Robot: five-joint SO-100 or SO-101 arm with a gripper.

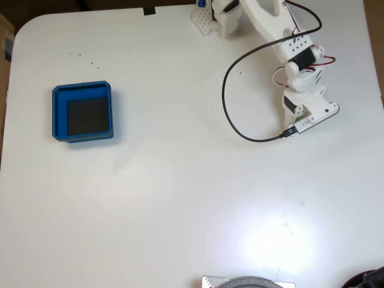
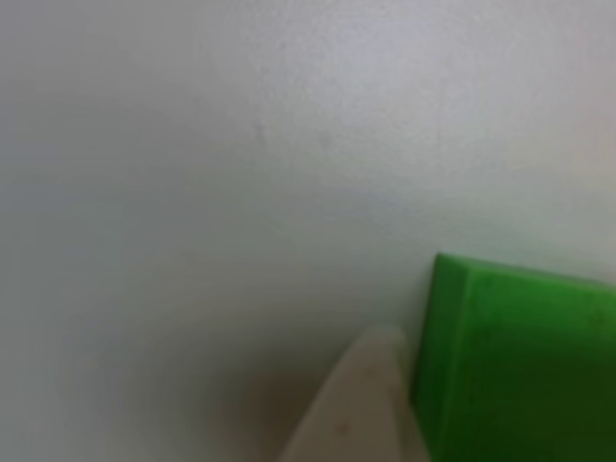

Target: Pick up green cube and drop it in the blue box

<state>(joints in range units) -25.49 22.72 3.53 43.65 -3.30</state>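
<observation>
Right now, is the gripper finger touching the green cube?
Touching, it seems. In the other view, the pale finger lies against the left face of the green cube, with no table visible between them, though the picture is blurred.

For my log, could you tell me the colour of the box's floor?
Dark black, inside blue walls; the blue box shows best in the fixed view.

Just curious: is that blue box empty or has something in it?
Empty: the blue box shows only its bare dark floor in the fixed view.
</observation>
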